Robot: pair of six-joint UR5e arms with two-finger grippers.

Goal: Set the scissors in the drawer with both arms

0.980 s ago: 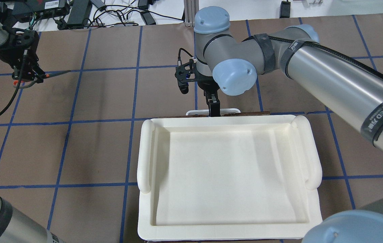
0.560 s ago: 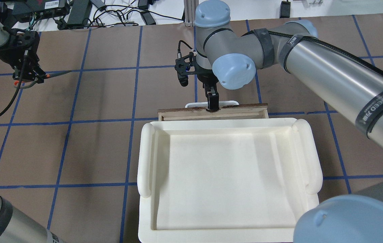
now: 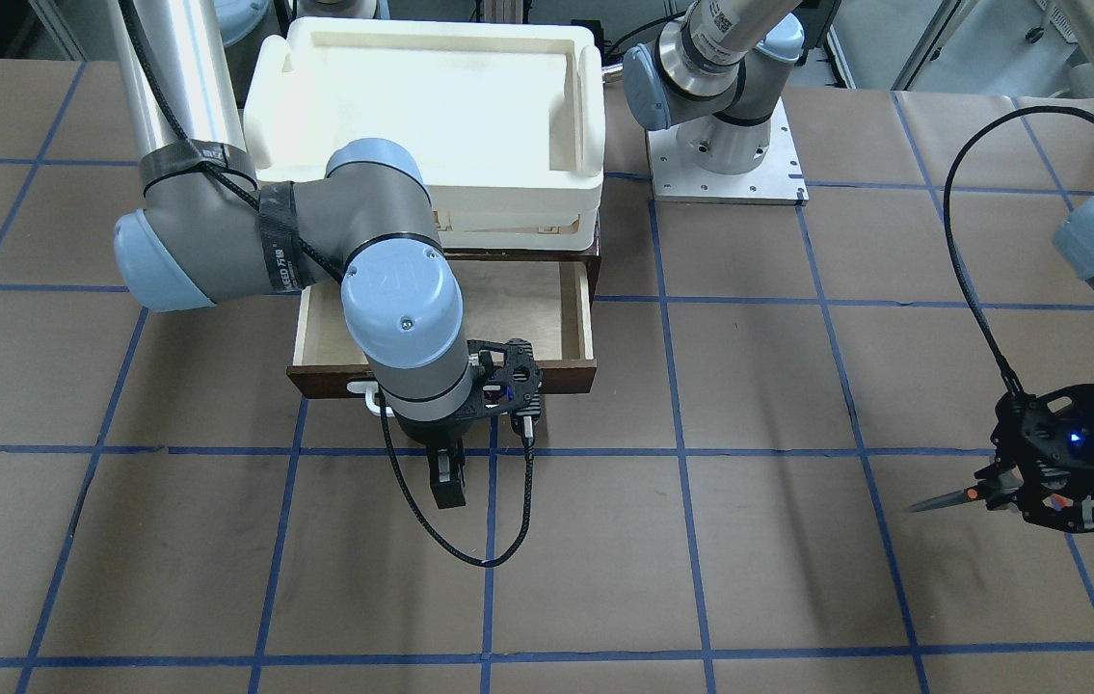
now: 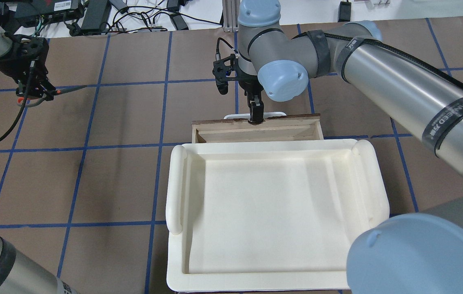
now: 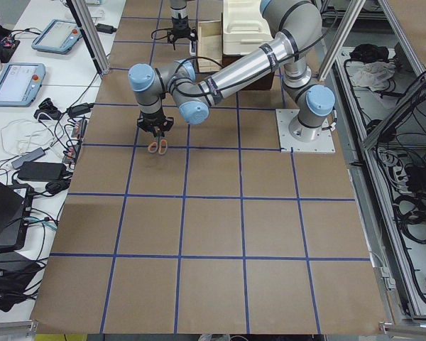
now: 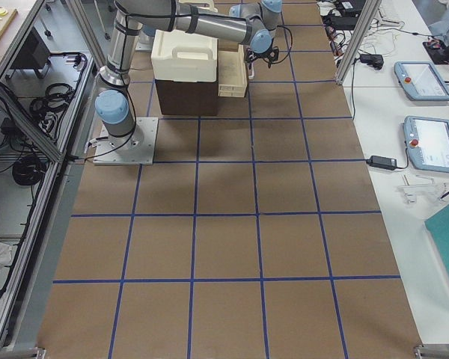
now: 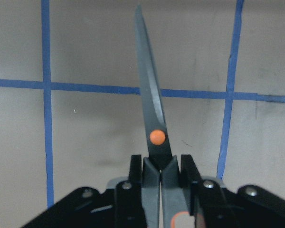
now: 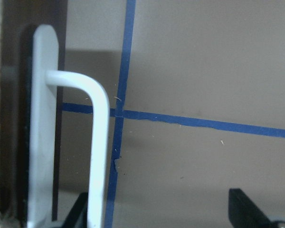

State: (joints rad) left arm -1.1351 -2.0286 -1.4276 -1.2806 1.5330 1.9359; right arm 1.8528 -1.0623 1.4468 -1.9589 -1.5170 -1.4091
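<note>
My left gripper [image 4: 32, 93] is shut on the scissors [image 4: 68, 88] and holds them above the table at the far left, blades pointing toward the middle. The left wrist view shows the dark blades and orange pivot dot of the scissors [image 7: 154, 118] sticking out of the shut fingers. The front view shows this gripper [image 3: 1038, 493] and the scissors [image 3: 947, 500] at the right. The dark brown drawer [image 4: 215, 132] stands part-way out, its pale inside [image 3: 547, 318] showing. My right gripper [image 4: 255, 117] is open at the white handle [image 8: 97, 142], which lies close to one finger [image 8: 80, 209].
A cream-white plastic tray [image 4: 176, 188] sits on top of the cabinet above the drawer and hides the drawer's rear part from overhead. Brown paper with blue grid lines [image 4: 125, 122] covers the table. Cables and power bricks [image 4: 92, 16] lie beyond the far edge.
The drawer has slid out from under the tray as the right gripper moved away from the robot with the handle. The left gripper and scissors have barely moved.
</note>
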